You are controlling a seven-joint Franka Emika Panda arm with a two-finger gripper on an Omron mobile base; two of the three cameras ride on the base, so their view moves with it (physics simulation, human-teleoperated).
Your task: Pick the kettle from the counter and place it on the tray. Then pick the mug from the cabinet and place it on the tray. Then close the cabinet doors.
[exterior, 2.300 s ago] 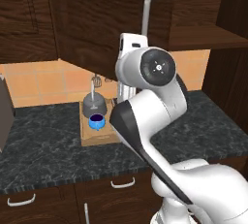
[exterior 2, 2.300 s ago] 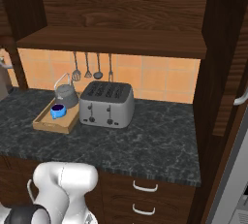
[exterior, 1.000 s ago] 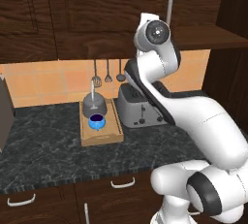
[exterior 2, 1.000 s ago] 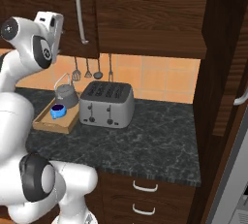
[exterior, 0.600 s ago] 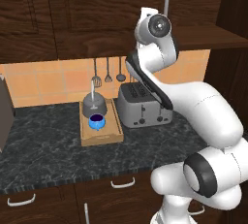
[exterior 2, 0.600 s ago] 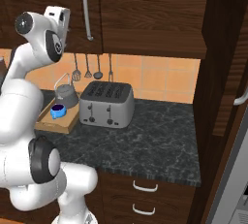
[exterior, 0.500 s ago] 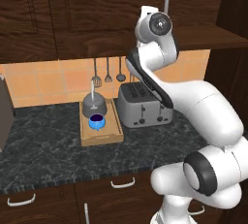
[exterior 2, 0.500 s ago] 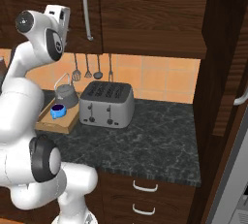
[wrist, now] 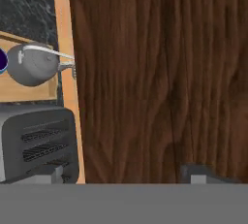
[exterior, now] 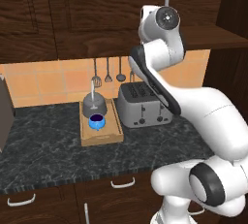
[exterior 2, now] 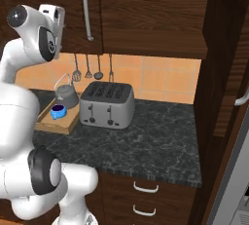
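The grey kettle (exterior: 93,105) and the small blue mug (exterior: 96,120) both stand on the tan wooden tray (exterior: 112,132) on the dark marbled counter (exterior: 43,145). Seen from the right, the kettle (exterior 2: 65,95), mug (exterior 2: 58,112) and tray (exterior 2: 68,121) sit left of the toaster. My arm reaches up to the dark brown cabinet, whose left door lies flat and shut while the right side still stands open; one grey bar handle (exterior 2: 86,9) shows. In the hand view my gripper (wrist: 123,173) is open, facing the door's wood (wrist: 160,72) with nothing between its tips. Kettle (wrist: 31,64) and tray (wrist: 29,89) lie below.
A boxy silver toaster (exterior: 143,104) stands just right of the tray, under the cabinet. Utensils (exterior: 107,75) hang on the orange tiled wall behind. Drawers with short handles (exterior 2: 146,187) run below the counter. A tall dark panel (exterior 2: 228,73) closes off the right side.
The handled cabinet door, wide open earlier, has swung the last bit shut. My hand has followed it a little toward the cabinet face. Kettle, mug and tray have not moved.
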